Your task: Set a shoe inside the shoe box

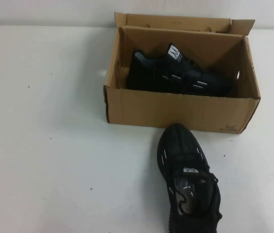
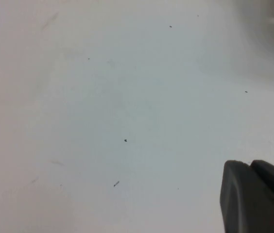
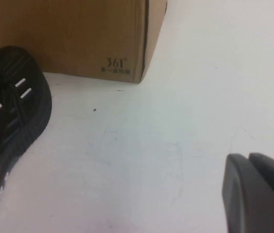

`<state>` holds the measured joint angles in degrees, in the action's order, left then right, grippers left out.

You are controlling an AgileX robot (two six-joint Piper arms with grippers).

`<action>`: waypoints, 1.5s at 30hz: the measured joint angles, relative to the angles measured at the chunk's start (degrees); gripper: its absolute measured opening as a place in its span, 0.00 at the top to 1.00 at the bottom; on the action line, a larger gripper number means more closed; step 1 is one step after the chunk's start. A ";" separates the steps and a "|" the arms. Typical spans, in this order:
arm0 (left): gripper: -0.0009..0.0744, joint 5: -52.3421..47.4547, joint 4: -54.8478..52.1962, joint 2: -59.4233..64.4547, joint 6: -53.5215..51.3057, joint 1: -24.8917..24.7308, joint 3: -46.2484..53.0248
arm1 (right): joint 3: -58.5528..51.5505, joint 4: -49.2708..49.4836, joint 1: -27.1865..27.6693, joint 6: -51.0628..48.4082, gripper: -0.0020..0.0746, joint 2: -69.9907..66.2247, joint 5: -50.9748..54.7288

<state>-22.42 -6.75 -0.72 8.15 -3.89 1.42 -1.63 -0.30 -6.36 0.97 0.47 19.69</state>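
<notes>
The brown cardboard shoe box (image 1: 176,110) stands open at the back middle of the table, lid flap up. A black knit shoe (image 1: 176,75) with white dashes and a white tongue label lies tilted inside it. Its look-alike black mate (image 1: 188,179) stands on the table in front of the box, toe toward it. The right wrist view shows this mate's toe (image 3: 10,111) and the box corner with dark print (image 3: 78,34). My right gripper (image 3: 248,156) is shut and empty above bare table, to the right of that shoe. My left gripper (image 2: 250,164) is shut and empty over bare table. Neither gripper shows in the high view.
The white table (image 1: 49,145) stretches wide to the left of the box and the shoe on the table. A pale wall runs behind the box.
</notes>
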 joint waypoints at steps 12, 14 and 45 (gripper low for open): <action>0.99 0.10 0.00 0.00 0.00 0.00 0.00 | 0.00 0.00 0.00 0.00 1.00 0.00 0.00; 0.99 0.10 0.00 0.00 0.00 0.00 0.00 | 0.00 0.00 0.00 0.00 1.00 0.00 0.00; 0.99 42.51 -0.42 0.00 0.00 0.00 0.00 | 0.00 0.00 0.00 0.00 1.00 0.00 -40.07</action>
<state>20.09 -7.16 -0.72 8.15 -3.89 1.42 -1.63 -0.30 -6.36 0.97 0.47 -20.38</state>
